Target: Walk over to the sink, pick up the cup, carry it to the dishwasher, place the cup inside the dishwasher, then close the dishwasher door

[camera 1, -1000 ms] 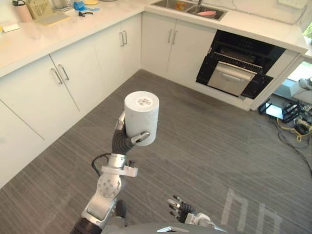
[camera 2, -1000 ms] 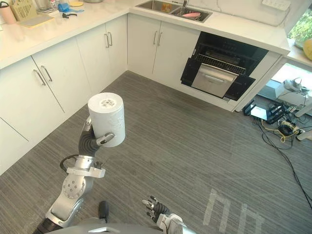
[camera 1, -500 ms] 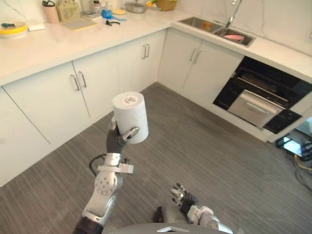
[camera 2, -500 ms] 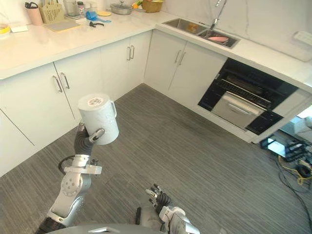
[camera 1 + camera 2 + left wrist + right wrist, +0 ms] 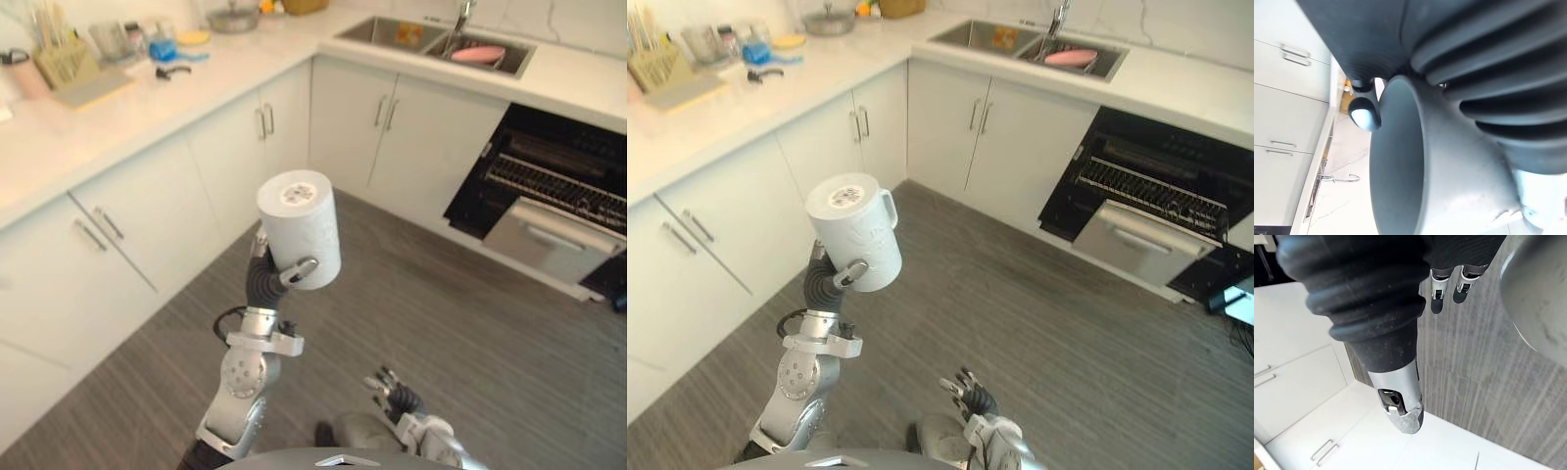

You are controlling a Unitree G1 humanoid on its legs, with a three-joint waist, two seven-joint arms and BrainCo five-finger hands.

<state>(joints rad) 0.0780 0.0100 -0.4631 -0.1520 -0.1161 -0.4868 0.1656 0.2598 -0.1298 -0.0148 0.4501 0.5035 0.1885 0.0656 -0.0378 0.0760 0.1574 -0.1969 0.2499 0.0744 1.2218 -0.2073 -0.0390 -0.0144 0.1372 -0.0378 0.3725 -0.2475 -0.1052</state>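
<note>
Cup (image 5: 299, 230) grasped in left hand (image 5: 263, 282), held high, base up. Open dishwasher (image 5: 1146, 206) well beyond hand, off to its right. Right hand (image 5: 968, 394) relaxed, low. Risk: walking jolts loosen the grip and the cup drops to floor (image 5: 441, 323).

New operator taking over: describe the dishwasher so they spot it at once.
Follow the white counter to the sink on its far run. Right of the sink, under the counter, sits the dishwasher. It is the one dark open bay, rack showing, among shut white cabinet doors.
</note>
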